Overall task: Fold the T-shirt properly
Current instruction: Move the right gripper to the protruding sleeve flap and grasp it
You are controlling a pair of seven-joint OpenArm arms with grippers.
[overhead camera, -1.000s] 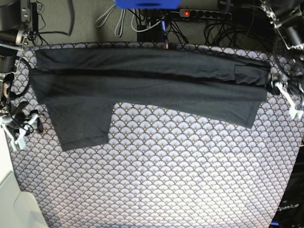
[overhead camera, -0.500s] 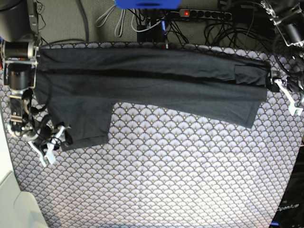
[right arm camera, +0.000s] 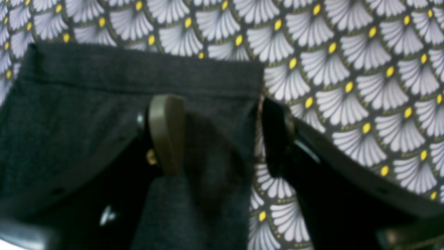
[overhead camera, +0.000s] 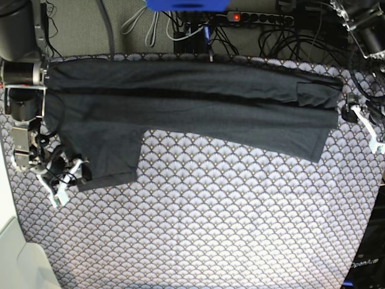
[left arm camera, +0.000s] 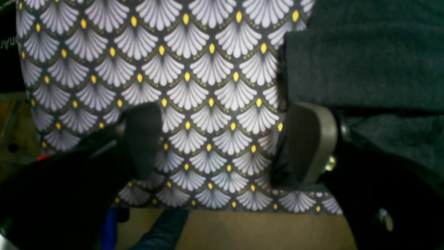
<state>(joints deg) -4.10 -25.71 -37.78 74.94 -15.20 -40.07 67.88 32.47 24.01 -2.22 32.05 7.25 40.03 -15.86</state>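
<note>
The dark charcoal T-shirt (overhead camera: 192,102) lies in a long band across the far side of the table, with one sleeve (overhead camera: 105,156) hanging toward me at the left. My right gripper (overhead camera: 63,179) is at that sleeve's lower left corner. In the right wrist view the right gripper (right arm camera: 220,104) is open and straddles the sleeve's hem corner (right arm camera: 138,76), one finger over the fabric and the other over the cloth. My left gripper (overhead camera: 364,123) is just off the shirt's right end. In the left wrist view the left gripper (left arm camera: 227,111) is open over bare tablecloth, the T-shirt (left arm camera: 364,52) beside its right finger.
The scallop-print tablecloth (overhead camera: 228,211) covers the whole table. Cables and a power strip (overhead camera: 258,18) lie behind the far edge. The table's edge (left arm camera: 242,210) shows just below my left gripper, with floor beyond it.
My right arm swung in from the table's left edge to the sleeve's lower left corner, then settled there. The left gripper barely shifted. The shirt has not moved.
</note>
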